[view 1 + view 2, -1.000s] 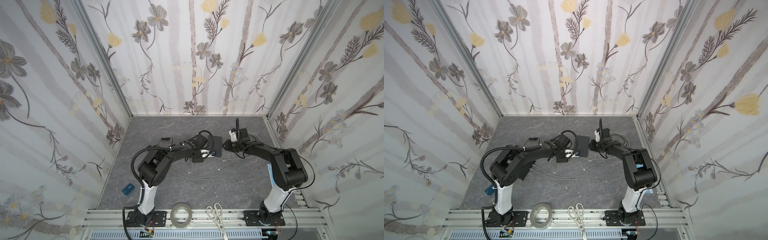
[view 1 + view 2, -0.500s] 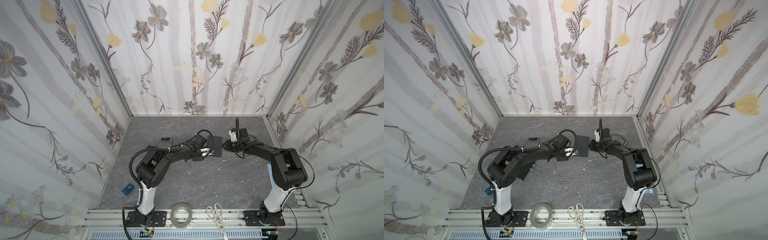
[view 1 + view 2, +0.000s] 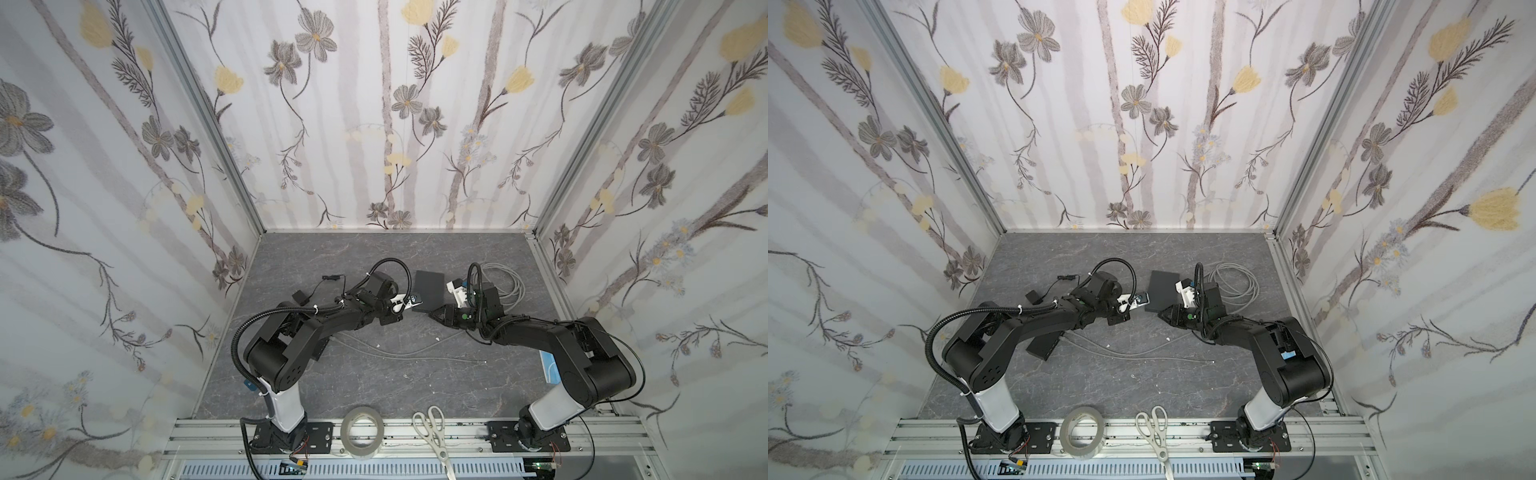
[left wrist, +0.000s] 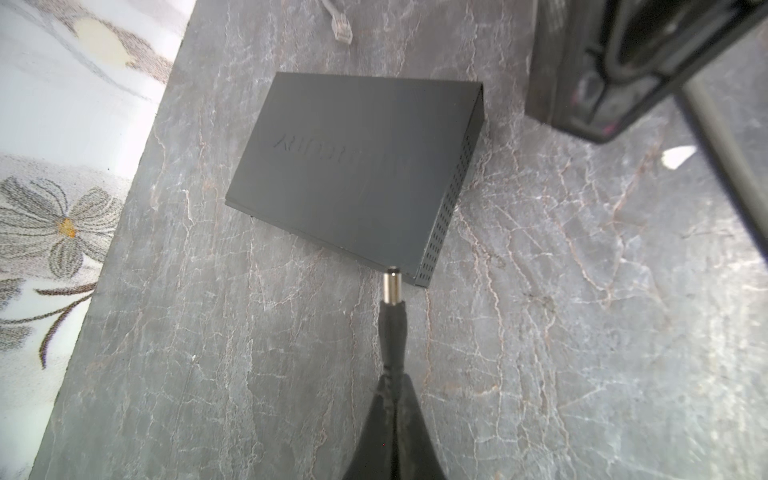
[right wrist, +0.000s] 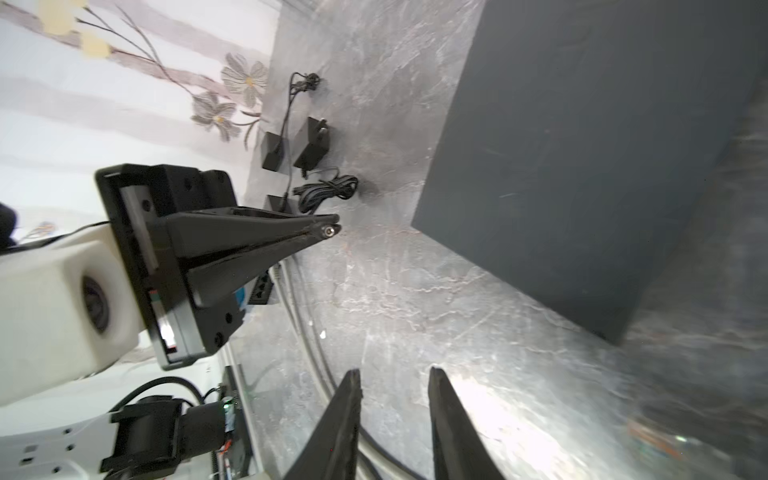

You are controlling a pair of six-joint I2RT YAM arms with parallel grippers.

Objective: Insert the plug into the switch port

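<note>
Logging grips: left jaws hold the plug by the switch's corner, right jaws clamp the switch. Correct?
No: the right gripper has open, empty jaws, short of the switch; the right wrist view shows it. The left gripper holds the plug.

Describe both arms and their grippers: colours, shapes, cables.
Both the left arm and right arm have black links on white base segments. A ribbed black hose with white ties runs along the left arm. The left gripper and right gripper are black wedges tapering to points.
</note>
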